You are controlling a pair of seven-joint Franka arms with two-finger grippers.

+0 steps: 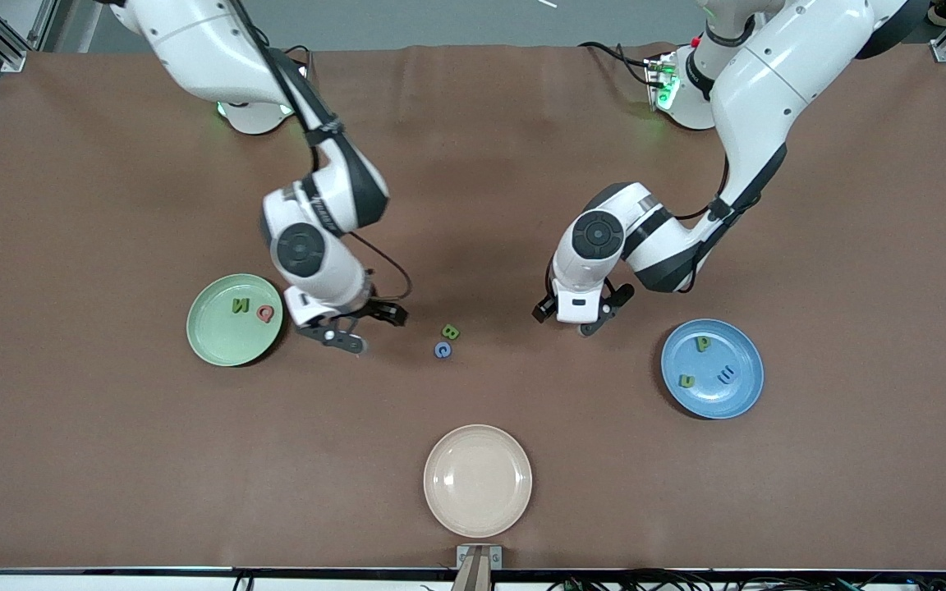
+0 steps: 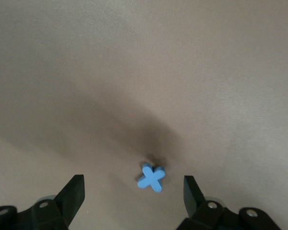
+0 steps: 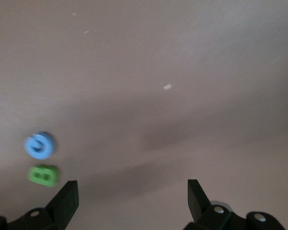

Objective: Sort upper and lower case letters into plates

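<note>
Light green plate [image 1: 204, 328], blue plate [image 1: 742, 392], beige plate [image 1: 478, 480], brown table [image 1: 112, 460].

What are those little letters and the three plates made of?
The blue x looks like matte foam or soft plastic: thick, flat-faced, no shine. The green plate, blue plate and beige plate look like smooth plastic with faint glare, though glazed ceramic is possible.

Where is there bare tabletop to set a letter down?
Bare cloth lies between the light green plate and cream plate, and between cream plate and blue plate. Crowded: between right gripper and left gripper, with green B, blue letter.
</note>
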